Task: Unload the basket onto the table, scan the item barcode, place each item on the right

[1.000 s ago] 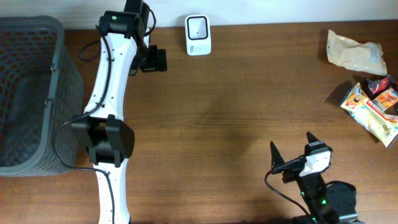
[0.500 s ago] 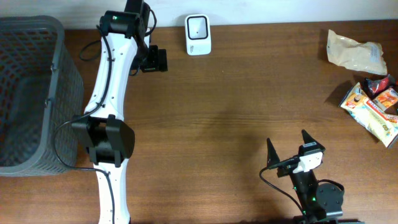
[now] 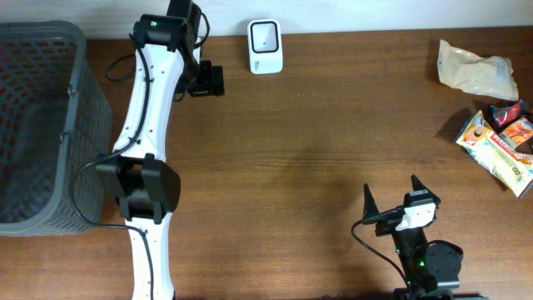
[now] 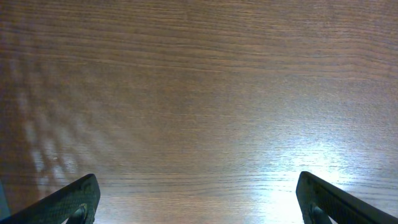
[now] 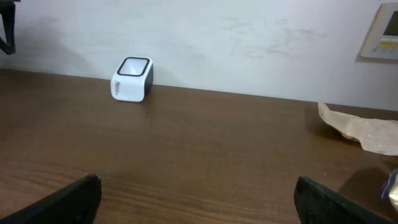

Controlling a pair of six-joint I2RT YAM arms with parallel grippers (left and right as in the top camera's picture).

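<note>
Both left claw (image 4: 198, 193) and right claw (image 3: 391, 185) gape empty; scanner (image 3: 266, 46) at far edge, basket (image 3: 77, 92) left, seemingly snack packets (image 3: 498, 152) right.

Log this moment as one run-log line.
stage: before pick | left gripper: open, empty | right gripper: open, empty | scanner: far table edge | snack packets: right side, untouched | barcode: not scanned

This looks like a mock shop checkout set up in a plain room, likely a lab. On the wood-grain surface (image 3: 316, 125), a white scanner (image 3: 266, 47) sits at 12 o'clock, a grey mesh basket (image 3: 79, 100) at 9 o'clock and packaged snacks (image 3: 500, 146) at 3 o'clock. Behind it runs a bare white wall (image 5: 249, 37) with a control panel (image 5: 380, 30).
</note>
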